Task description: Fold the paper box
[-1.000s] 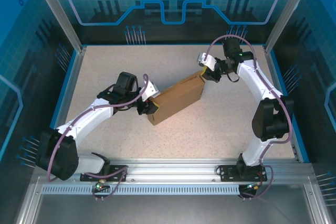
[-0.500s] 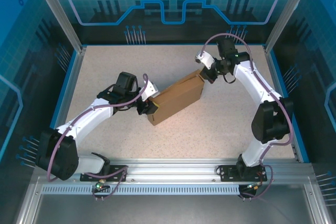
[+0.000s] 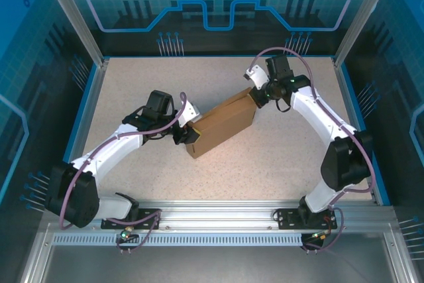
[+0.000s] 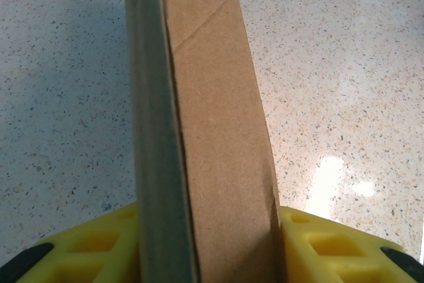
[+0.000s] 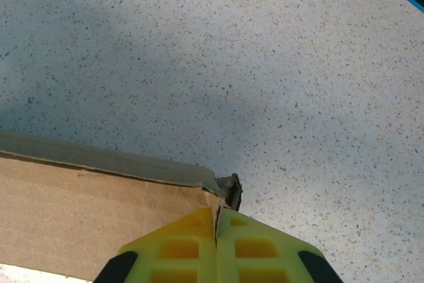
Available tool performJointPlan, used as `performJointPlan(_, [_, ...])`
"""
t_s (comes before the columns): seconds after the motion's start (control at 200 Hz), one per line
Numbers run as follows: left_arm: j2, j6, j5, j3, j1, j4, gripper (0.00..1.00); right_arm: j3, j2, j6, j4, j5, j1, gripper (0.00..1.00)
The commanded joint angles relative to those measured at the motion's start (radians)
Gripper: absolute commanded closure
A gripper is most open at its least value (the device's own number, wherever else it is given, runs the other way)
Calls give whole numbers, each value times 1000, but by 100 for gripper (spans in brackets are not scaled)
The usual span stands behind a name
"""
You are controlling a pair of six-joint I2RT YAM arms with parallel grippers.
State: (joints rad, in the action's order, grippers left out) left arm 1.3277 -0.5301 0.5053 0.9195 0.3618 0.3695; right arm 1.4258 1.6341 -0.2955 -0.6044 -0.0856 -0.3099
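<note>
Held centrally over the table (image 3: 298,164), the paper box (image 3: 224,124) is presenting as light, stiff, crease-prone cardboard best taken by its edges; the left gripper (image 3: 187,135) is clamping its near end, the right gripper (image 3: 254,97) is sitting pressed together at its far corner.

Paper box (image 4: 218,130) held edge-on between the jaws of the left gripper (image 4: 209,233), yellow jaws touching both its faces, brown wall running straight ahead beyond them, speckled bench (image 4: 344,64) either side, bright glare right of the jaws
</note>
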Motion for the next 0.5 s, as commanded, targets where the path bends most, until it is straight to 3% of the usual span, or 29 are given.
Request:
performJointPlan(0.0, [-2, -8, 31, 39, -5, -27, 73, -43, -25, 17, 35, 31, -8, 96])
performJointPlan(0.495, [-1, -5, 6, 38, -4, -35, 73, -193, -95, 57, 133, 20, -10, 96])
